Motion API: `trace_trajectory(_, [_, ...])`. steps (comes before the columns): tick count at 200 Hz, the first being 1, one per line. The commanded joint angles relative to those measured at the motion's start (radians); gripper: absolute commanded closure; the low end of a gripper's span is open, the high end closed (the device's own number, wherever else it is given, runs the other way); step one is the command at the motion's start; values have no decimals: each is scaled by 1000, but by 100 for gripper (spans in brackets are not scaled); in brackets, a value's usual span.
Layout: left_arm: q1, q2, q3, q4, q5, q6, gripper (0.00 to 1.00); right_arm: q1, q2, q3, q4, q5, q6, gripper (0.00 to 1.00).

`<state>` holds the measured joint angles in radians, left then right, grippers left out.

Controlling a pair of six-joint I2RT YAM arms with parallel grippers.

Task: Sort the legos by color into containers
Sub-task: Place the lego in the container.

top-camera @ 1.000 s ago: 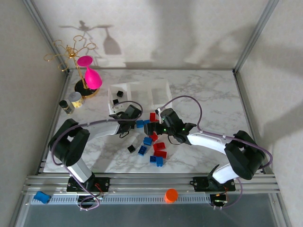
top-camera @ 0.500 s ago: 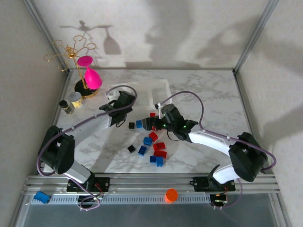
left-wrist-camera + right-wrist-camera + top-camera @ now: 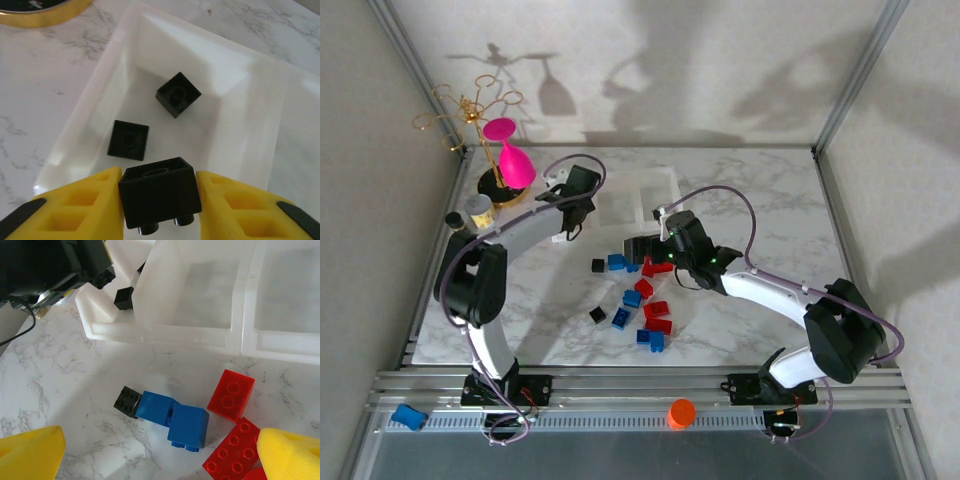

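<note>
Left fingers (image 3: 97, 202) are clamped on a black brick (image 3: 159, 192), studs pointing down, held right over the left bin (image 3: 90, 100). Inside that bin lie two more black bricks, one nearer the far wall (image 3: 178, 94), one closer in (image 3: 128, 140), apart from each other. From above, the left arm (image 3: 520, 235) stretches to the counter's (image 3: 770, 200) far left, beside the pink glass (image 3: 510, 155) and two small jars (image 3: 470, 213). Over to the right fingers (image 3: 32, 452): spread wide, nothing between them, hanging above the loose pile just in front of the bins' white rim (image 3: 200, 335). Under them a small black one (image 3: 127, 401) touches a blue brick (image 3: 156, 407), which butts against a second blue (image 3: 188, 427); two reds (image 3: 231, 394) (image 3: 232, 450) sit just to the right. The top view shows more on the marble nearer the arm bases: a lone black (image 3: 597, 314), blues (image 3: 620, 319) (image 3: 650, 340) and reds (image 3: 658, 309) (image 3: 659, 326) close together. On the front rail sit an orange cap (image 3: 681, 412) and, far left, a flat blue piece (image 3: 408, 417).
</note>
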<state>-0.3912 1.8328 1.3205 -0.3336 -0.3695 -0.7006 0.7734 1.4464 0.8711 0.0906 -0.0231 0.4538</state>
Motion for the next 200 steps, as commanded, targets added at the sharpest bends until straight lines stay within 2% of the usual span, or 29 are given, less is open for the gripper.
trace_trajectory(1, [8, 34, 53, -12, 24, 43, 59, -11, 10, 14, 16, 0, -1, 1])
trace_trajectory(55, [12, -4, 57, -18, 49, 73, 44, -22, -18, 6, 19, -12, -18, 1])
trace_trajectory(77, [8, -40, 57, -43, 55, 73, 44, -28, -10, 34, -6, -36, -40, 1])
trace_trajectory(109, [-15, -154, -32, -13, 86, 65, 43, -27, -21, 26, -21, -40, -53, 1])
trace_trajectory(152, [-78, -287, -172, -13, 91, 61, 40, -25, -3, -1, -42, -133, -31, 1])
trace_trajectory(188, [-160, -388, -299, -2, 106, 32, 37, -19, 3, -39, -45, -143, -18, 1])
trace_trajectory(200, [-192, -411, -336, 2, 111, 26, 33, -9, 10, -52, -43, -146, -16, 1])
